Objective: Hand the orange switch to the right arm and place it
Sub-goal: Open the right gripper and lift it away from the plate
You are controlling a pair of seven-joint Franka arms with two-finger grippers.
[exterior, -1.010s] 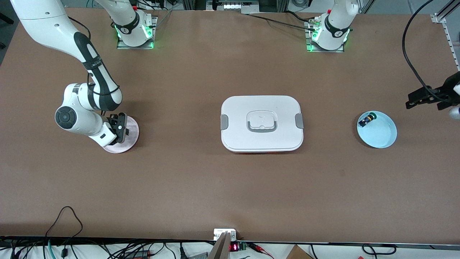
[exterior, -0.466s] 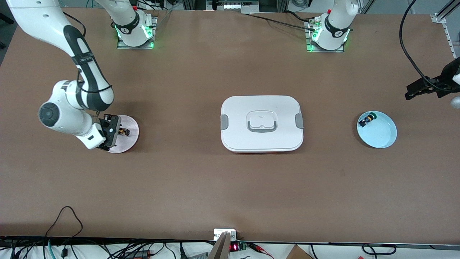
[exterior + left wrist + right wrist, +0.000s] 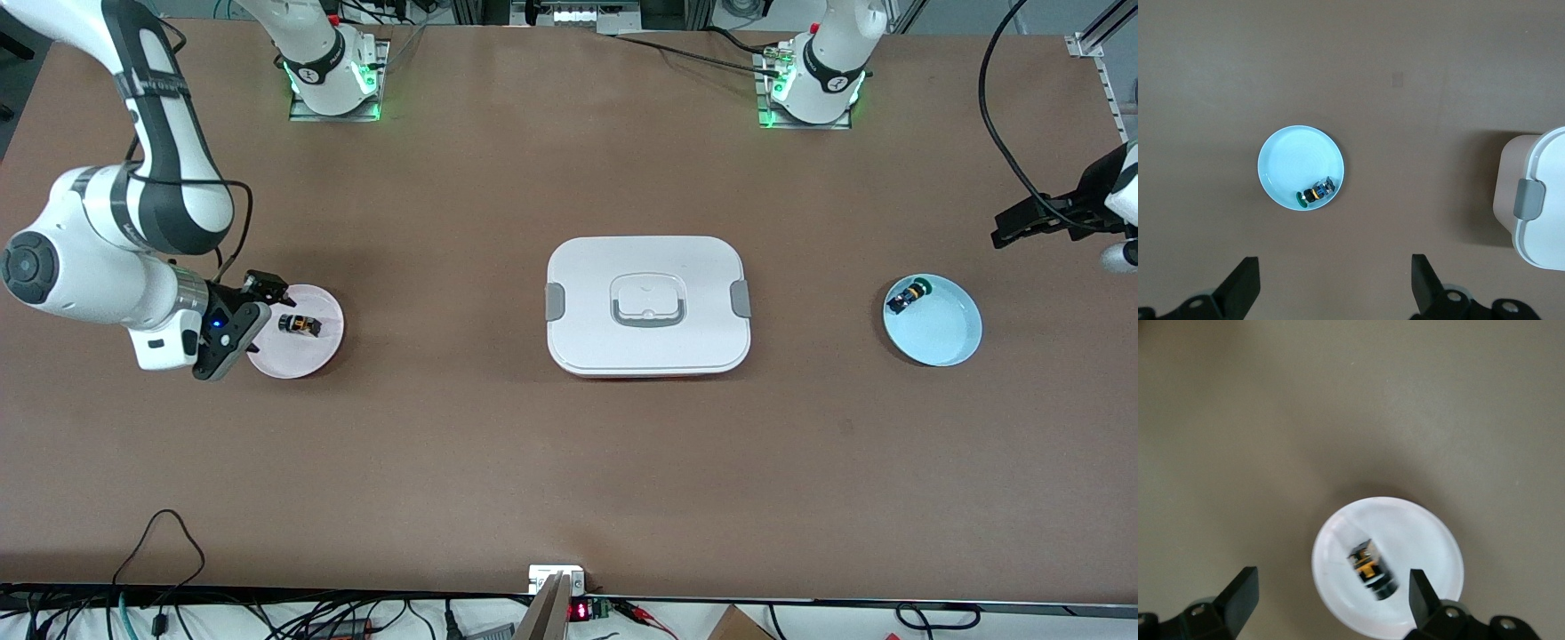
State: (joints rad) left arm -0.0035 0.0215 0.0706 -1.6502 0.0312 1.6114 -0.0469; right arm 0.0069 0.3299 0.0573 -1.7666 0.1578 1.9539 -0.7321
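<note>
Right gripper [image 3: 238, 318] fingers spread wide, empty, hanging over edge of pink plate [image 3: 320, 354]. Orange switch [image 3: 300, 324] lies on that plate, free. Left gripper [image 3: 1022, 227] splayed wide, empty, waiting above table near blue plate [image 3: 947, 342] holding green-capped part [image 3: 909, 296]. White box [image 3: 647, 305] mid-table.

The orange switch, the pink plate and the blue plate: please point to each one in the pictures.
orange switch [image 3: 300, 325], front view, middle of its body
pink plate [image 3: 293, 360], front view, bare surface near the rim
blue plate [image 3: 942, 338], front view, bare inner surface

Bright, even overhead light; soft shadows; right wrist view slightly blurred.
</note>
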